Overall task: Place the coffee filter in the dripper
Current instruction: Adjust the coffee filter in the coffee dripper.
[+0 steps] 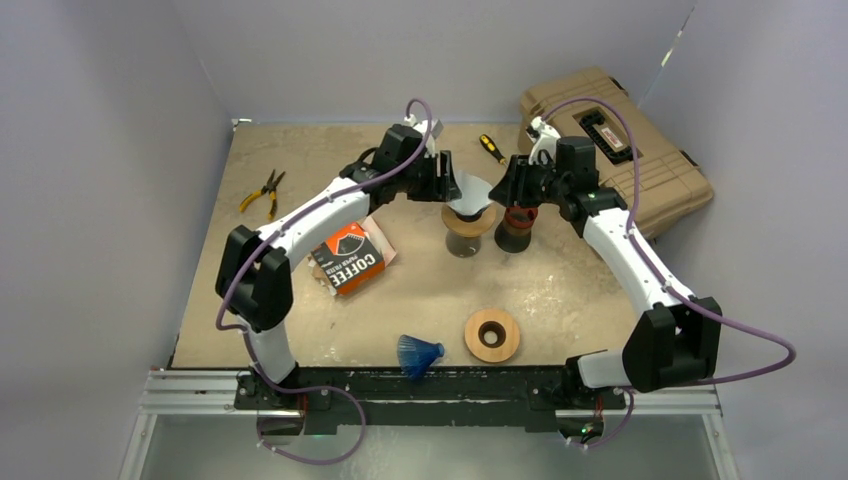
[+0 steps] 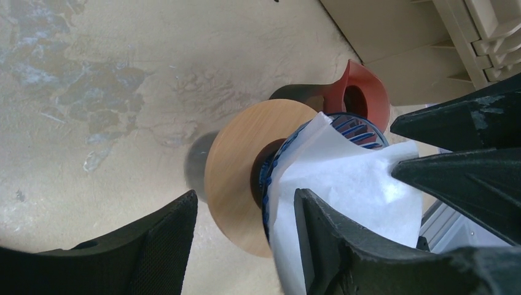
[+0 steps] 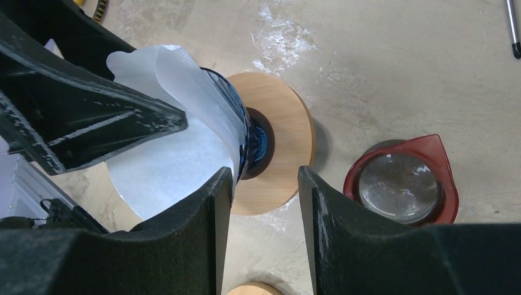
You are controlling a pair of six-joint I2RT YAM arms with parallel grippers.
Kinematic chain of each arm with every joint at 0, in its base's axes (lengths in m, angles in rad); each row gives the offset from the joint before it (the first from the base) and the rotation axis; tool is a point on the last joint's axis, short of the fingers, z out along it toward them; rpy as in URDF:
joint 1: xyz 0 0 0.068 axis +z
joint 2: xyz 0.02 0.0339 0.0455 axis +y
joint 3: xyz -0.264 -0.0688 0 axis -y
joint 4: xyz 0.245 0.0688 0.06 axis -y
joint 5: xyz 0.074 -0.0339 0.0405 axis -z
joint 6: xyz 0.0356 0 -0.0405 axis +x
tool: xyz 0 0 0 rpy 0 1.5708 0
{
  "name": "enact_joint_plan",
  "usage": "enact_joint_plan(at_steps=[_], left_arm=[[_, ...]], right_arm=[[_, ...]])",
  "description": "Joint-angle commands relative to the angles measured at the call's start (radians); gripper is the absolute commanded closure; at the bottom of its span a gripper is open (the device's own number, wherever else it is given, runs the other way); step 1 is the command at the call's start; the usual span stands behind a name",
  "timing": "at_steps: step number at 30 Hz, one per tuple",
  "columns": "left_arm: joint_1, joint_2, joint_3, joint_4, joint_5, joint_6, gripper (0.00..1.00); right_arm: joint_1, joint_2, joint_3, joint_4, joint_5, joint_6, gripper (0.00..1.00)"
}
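Left gripper beside white paper filter in ribbed blue dripper.

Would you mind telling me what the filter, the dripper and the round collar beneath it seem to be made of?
Filter: thin white paper, matte, with a wavy edge. Dripper: likely blue plastic, glossy and ribbed. Collar: apparently light wood, smooth, with faint grain.
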Motion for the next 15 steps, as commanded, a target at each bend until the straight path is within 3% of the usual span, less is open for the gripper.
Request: enact_joint_plan(at_steps=[1,7,15], left_arm=[[-0.035,0.042,0.074,-0.022,-0.032,0.024,0.42],[-0.041,0.063,0.095,-0.062,-0.102,0.037,0.43],[-0.051,0.092,0.129,-0.072,-0.080,0.046,0.42]], right_arm=[[-0.007,-0.032,0.047,0.004,-0.049,-0.037,0.52],[-0.007,-0.064,0.051,0.014,-0.048,-0.044,0.50],[0.000,-0.077,0.097,0.033,-0.057,-0.071,0.30]])
